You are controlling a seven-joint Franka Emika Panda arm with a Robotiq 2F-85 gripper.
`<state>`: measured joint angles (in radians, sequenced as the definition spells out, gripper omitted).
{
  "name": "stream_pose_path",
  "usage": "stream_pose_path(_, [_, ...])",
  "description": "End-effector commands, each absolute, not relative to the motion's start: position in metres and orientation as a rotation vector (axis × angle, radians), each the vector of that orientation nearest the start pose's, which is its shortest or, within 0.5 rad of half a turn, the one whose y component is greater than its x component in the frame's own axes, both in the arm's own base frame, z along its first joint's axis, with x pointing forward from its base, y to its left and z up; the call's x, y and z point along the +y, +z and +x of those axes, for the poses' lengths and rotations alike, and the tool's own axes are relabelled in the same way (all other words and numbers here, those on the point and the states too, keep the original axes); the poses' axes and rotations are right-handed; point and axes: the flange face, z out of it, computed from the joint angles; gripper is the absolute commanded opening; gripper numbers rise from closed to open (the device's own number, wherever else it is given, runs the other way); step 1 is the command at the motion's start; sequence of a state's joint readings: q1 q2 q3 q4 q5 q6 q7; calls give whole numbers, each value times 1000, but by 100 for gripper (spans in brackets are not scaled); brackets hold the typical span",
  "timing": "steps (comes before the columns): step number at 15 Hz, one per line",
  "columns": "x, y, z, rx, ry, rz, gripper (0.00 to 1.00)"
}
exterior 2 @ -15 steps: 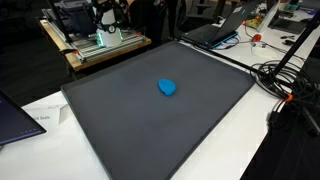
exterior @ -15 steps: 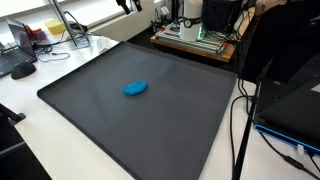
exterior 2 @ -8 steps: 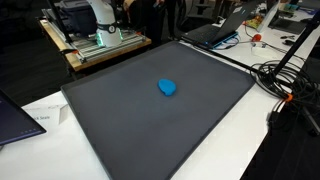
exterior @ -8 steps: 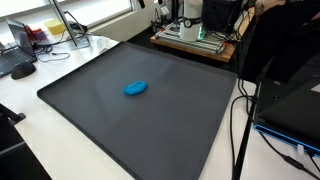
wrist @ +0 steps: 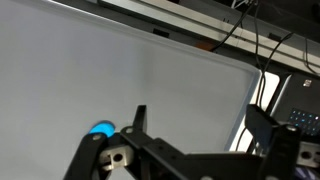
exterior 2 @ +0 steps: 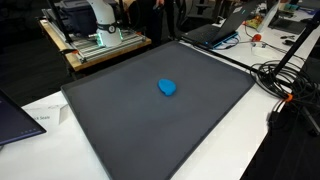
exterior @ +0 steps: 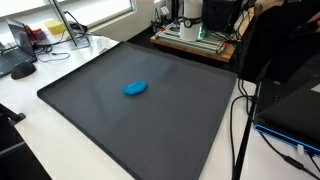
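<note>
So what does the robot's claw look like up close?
The black two-fingered gripper has chunky, angular fingers on jointed black bars, with a small pale metal block by one hinge. In an exterior view, a smooth white rounded arm shows.

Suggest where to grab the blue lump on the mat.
Take the blue lump from straight above, jaws across its shorter width. It is low and rounded and lies flat on the mat, showing no handle or rim, so a top pinch probably suits best.
</note>
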<state>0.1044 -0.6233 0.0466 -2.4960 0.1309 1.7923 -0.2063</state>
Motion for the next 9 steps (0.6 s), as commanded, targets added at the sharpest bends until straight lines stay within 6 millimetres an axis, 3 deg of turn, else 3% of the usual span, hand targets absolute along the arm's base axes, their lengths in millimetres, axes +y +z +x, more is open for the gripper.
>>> stream_pose_path(1, [76,491,344,-496,116,-3008,100])
stream_pose_path(9, [66,488,347,-460,125,-3001,100])
